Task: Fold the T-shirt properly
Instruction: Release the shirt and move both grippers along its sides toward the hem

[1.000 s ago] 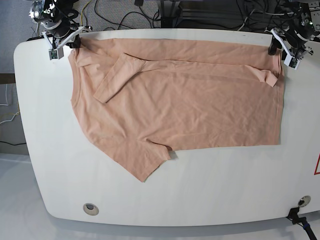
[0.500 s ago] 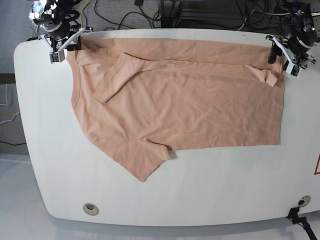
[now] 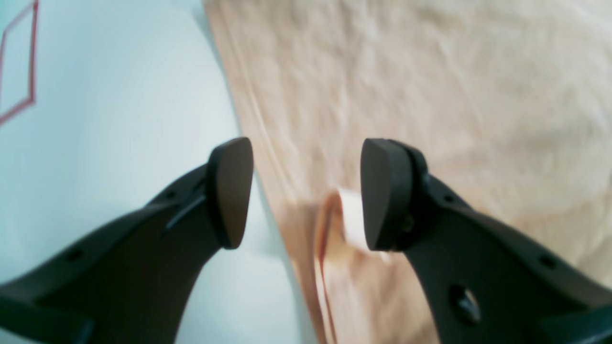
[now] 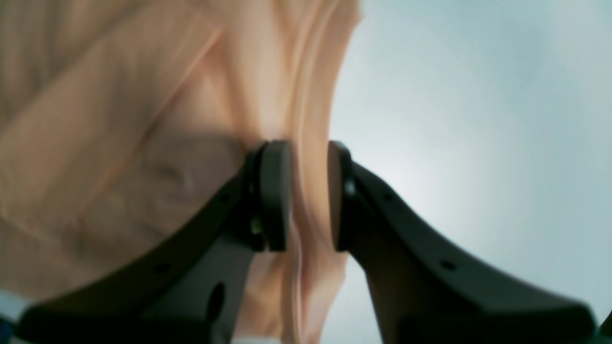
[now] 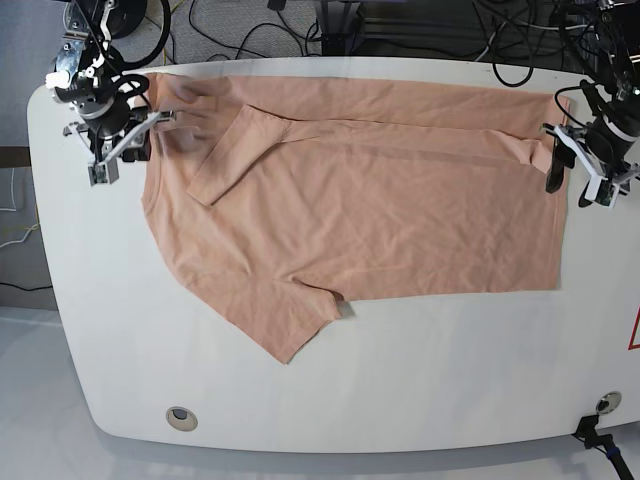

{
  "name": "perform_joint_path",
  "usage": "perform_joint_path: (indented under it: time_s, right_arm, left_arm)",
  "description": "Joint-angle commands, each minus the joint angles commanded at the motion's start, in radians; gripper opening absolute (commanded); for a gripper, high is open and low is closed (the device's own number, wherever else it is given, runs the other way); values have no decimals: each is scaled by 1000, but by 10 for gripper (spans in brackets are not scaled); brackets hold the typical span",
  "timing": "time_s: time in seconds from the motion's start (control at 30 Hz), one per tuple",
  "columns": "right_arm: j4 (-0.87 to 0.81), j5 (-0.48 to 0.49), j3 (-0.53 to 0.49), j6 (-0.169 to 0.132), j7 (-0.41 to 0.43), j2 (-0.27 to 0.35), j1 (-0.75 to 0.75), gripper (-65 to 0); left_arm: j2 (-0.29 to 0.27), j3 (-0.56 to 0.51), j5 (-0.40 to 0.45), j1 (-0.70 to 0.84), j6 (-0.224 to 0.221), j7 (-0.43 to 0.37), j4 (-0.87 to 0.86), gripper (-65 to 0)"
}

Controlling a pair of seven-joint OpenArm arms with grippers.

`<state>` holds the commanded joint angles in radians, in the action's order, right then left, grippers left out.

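One garment: the T-shirt (image 5: 360,200) lies spread across the white bench (image 5: 450,380), plain peach side up, collar end toward the base view's left and hem toward its right.
Fold so far: the far long edge is turned in over the body, and one sleeve (image 5: 232,150) lies folded onto the chest; I judge this to be the first lengthwise fold.
Loose part: the near sleeve (image 5: 290,315) sticks out flat toward the bench's front edge, not yet folded in.
Right gripper (image 4: 308,196): narrow, holding nothing, its pads above the cloth edge near the shoulder corner; the wrist view is blurred.
Left gripper (image 3: 306,191): wide apart, holding nothing, poised over the hem edge where a small turned-up flap (image 3: 351,220) of cloth sits beside one pad.
Progress: early, by my reading; one side is in, while the near side, its sleeve and the crosswise fold remain.
Surroundings: cables (image 5: 270,30) behind the bench, a round hole (image 5: 181,417) near its front, and a red mark (image 5: 634,330) at its right margin.
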<state>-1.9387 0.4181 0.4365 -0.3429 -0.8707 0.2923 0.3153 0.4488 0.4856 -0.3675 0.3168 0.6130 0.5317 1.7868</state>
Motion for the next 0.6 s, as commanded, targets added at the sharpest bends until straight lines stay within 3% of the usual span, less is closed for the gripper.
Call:
perform_joint_path:
  time_s: [0.17,0.3,0.4,0.5,0.6]
  right_arm:
    - [91,-2,-63,0,-11,2,-163,-509]
    - [195,-2,-104,0,-11,0,-281,-509]
    - [282,-2,-130,0,-9,3,-374,-509]
    - [377,-3,-161,0,-3,5,-466,-509]
    - [486,-3,-192,0,37,8,-546,-509]
  left_arm:
    - [0,-17,0,-187,0,94,-114,-311]
    - [0,-18,0,-292,0,97,-224,-305]
    - [0,-18,-2,-358,2,95,-305,-242]
    - [3,-18,-2,-430,2,94,-388,-234]
    - [5,-23,0,-491,41,92,-476,-235]
